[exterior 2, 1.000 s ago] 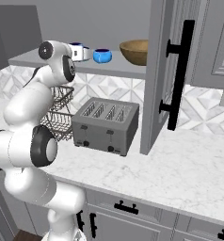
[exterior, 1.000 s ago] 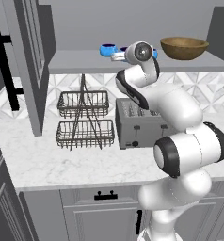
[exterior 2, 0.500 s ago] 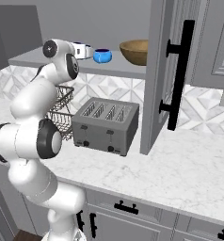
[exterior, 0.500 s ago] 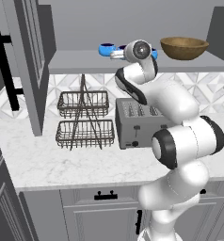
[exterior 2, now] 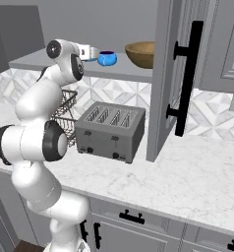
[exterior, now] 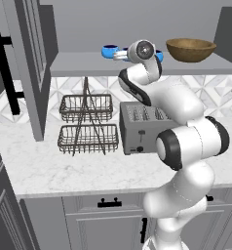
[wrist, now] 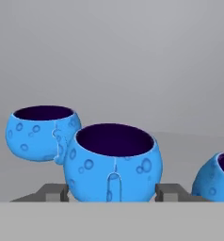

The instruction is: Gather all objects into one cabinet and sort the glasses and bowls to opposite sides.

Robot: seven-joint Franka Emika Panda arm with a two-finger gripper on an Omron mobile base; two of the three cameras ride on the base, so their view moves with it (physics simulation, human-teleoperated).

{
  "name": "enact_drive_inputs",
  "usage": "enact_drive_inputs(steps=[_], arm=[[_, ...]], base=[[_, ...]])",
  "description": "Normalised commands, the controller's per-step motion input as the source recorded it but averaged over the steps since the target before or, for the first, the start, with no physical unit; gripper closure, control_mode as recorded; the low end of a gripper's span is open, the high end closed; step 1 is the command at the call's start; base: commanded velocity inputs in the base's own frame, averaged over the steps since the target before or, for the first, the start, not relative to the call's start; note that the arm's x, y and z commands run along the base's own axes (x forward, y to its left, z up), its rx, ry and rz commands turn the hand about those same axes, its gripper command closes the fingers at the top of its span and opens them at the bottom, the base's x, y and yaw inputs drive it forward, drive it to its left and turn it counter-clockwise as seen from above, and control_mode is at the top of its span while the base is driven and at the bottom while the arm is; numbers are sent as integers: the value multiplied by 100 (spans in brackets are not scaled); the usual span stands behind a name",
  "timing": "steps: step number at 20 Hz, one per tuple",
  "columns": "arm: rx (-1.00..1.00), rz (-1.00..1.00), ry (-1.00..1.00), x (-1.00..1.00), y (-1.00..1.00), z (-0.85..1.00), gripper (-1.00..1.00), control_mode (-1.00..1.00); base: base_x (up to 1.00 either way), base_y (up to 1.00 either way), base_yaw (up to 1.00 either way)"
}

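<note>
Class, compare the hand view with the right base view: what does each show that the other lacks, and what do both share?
Hand view alone: three blue cups, the middle cup between the open gripper fingertips, with the left cup and right cup beside it. Right base view alone: wooden bowl, toaster, cabinet door. Shared: blue cups and the grey shelf.

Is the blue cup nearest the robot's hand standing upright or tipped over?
Upright. In the hand view the middle cup sits level on the shelf, its dark mouth facing up.
</note>
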Motion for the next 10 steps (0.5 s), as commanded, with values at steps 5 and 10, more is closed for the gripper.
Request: enact_drive_inputs(steps=[5, 10], arm=[[0, 0, -2, -22, 0, 0, -100, -100], [0, 0, -8, -77, 0, 0, -100, -100]], base=[[0, 0, 0], [0, 0, 0]])
